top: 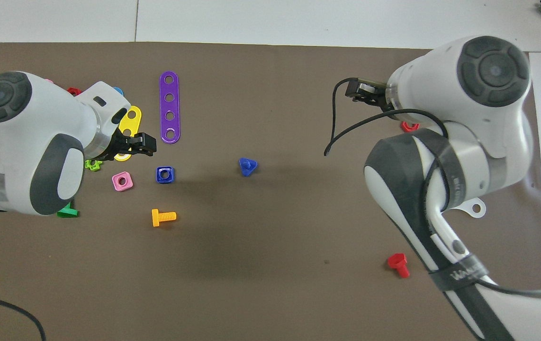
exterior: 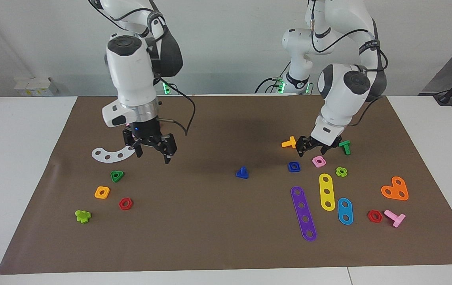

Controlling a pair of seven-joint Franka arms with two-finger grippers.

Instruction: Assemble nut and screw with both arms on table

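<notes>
The dark-blue square nut (exterior: 293, 166) lies flat on the brown sheet of the table (exterior: 210, 229), toward the left arm's end; it also shows in the overhead view (top: 164, 174). The dark-blue screw (exterior: 242, 173) stands on its triangular head near the table's middle, stem up, and shows from above too (top: 247, 166). My left gripper (exterior: 313, 147) is open and empty, low over the sheet beside the nut, apart from it; from above (top: 140, 145) it covers part of a yellow strip. My right gripper (exterior: 152, 149) is open and empty high over the sheet.
Around the nut lie an orange bolt (exterior: 289, 143), a pink square nut (exterior: 319, 161), a green bolt (exterior: 344, 147), a yellow strip (exterior: 326, 191) and a purple strip (exterior: 303, 213). At the right arm's end lie a green triangular nut (exterior: 117, 176), an orange nut (exterior: 102, 192) and a red nut (exterior: 125, 204).
</notes>
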